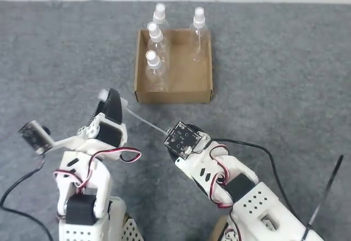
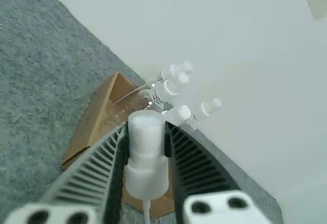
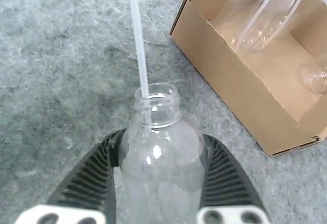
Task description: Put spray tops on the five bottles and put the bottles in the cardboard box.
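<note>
Near side of the box point(image 1: 173, 95): both arms meet just short of its front wall, over the grey worktop point(image 1: 285, 60).
Left gripper point(image 2: 146, 132): closed round a white spray top point(image 2: 146, 157), pressing on both sides of it.
Right gripper point(image 3: 161, 147): clamped on the body of an uncapped clear bottle point(image 3: 159, 168), whose neck points toward the left gripper.
Tube point(image 3: 137, 35): the spray top's thin straw; its end is just inside the bottle's neck, and the top is not yet seated.
Capped bottles point(image 1: 155, 68): four, upright, apparently all inside the box, crowding its far part and the side nearer the left arm.
Done: four of five, by my count.
Left to do: feed the tube down, seat the top, then box this last bottle.
Open room: the bare cardboard floor in the box's near part, on the right arm's side, looks enough for one more.
Edges: the box's front wall lies near the held bottle, which must be lifted over it; the standing bottles could be knocked.
</note>
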`<state>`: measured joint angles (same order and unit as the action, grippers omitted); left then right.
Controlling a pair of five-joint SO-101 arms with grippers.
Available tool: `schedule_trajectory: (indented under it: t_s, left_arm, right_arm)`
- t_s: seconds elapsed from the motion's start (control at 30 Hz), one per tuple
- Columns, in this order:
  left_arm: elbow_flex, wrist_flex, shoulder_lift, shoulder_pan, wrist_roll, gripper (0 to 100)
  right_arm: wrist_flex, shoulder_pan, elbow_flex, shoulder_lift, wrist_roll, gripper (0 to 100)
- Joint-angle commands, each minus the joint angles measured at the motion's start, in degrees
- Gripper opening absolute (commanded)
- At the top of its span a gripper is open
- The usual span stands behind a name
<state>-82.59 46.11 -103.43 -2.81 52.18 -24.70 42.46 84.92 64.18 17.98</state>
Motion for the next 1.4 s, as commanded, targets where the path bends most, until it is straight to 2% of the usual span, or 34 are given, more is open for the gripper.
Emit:
schedule_trajectory:
  t_s: [0.0,0.33,0.77,1.0,1.37]
  left_arm:
    - [0.13,-0.53,-1.14,0.18,-1.93,1]
    - [-3.47,-0.53,-1.14,8.97,-5.71,1]
    - [-4.35,-0.53,-1.14,10.46,-5.8,1]
    - [-5.93,-0.44,-1.14,17.67,-5.8,1]
    - [-6.37,-0.18,-1.14,18.37,-7.12,1]
  right_arm:
    - [1.54,0.13,-0.7,1.89,0.7,4.0]
    - [1.54,0.13,-0.7,1.89,0.7,4.0]
    - [1.54,0.04,-0.7,1.89,0.7,4.0]
    - [1.63,0.04,-1.05,1.89,0.7,4.0]
    - [1.71,0.04,-1.14,1.89,0.7,4.0]
